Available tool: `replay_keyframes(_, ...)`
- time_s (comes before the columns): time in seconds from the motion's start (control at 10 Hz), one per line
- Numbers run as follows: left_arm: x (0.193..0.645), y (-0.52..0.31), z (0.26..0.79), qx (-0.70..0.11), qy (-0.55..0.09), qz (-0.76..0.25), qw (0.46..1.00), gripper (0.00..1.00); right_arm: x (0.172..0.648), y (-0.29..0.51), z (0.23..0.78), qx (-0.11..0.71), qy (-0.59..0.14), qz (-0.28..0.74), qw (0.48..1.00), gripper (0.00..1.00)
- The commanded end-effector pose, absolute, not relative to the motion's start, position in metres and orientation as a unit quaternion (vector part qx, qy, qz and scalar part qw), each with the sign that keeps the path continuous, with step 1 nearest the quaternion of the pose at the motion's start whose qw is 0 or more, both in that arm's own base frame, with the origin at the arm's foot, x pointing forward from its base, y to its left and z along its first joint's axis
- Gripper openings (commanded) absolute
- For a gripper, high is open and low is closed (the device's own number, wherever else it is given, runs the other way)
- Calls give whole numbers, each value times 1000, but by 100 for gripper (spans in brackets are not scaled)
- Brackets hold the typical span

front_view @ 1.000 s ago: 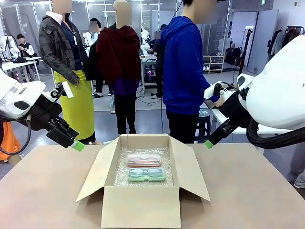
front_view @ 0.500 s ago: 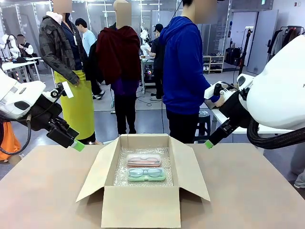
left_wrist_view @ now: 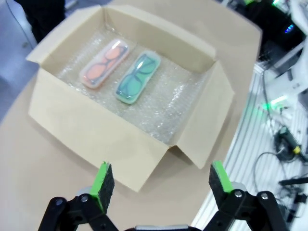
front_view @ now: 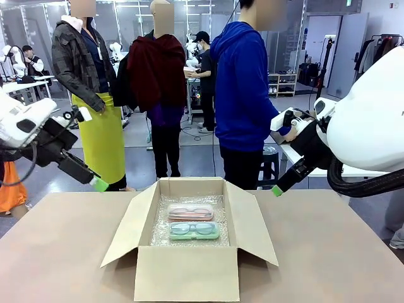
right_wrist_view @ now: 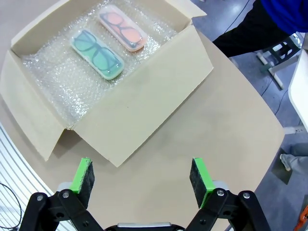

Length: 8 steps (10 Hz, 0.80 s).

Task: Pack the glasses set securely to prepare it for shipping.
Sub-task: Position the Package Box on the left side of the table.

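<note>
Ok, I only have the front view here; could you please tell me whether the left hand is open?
Observer: Yes, its wrist view shows the left hand open, nothing between its fingers.
Operator: Thank you. And the other one?
Observer: The right hand is open and empty too.
Operator: Does the padding reach the wall nearest me?
Observer: Yes, the bubble wrap covers the floor of the box from the mint case up to that wall.

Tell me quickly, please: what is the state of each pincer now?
Left pincer: open, holding nothing.
Right pincer: open, holding nothing.
</note>
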State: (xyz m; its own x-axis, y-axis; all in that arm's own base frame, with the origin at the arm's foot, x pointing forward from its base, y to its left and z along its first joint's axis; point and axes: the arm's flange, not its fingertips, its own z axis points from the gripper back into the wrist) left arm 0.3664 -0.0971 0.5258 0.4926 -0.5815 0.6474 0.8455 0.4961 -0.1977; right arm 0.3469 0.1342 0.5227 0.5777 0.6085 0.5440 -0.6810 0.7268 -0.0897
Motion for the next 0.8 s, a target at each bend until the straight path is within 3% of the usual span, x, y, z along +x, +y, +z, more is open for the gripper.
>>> replay_keyframes(0.0, 402, -72, 528, -308, -244, -370, 842, 100, 346, 136, 522, 66, -281, 357, 888, 100)
replay_keyframes(0.3, 460, -27, 469, -384, -237, -212, 867, 100, 346, 136, 522, 66, -281, 357, 888, 100)
replay_keyframes(0.7, 491, -8, 380, -447, -184, -131, 865, 100, 346, 136, 522, 66, -281, 357, 888, 100)
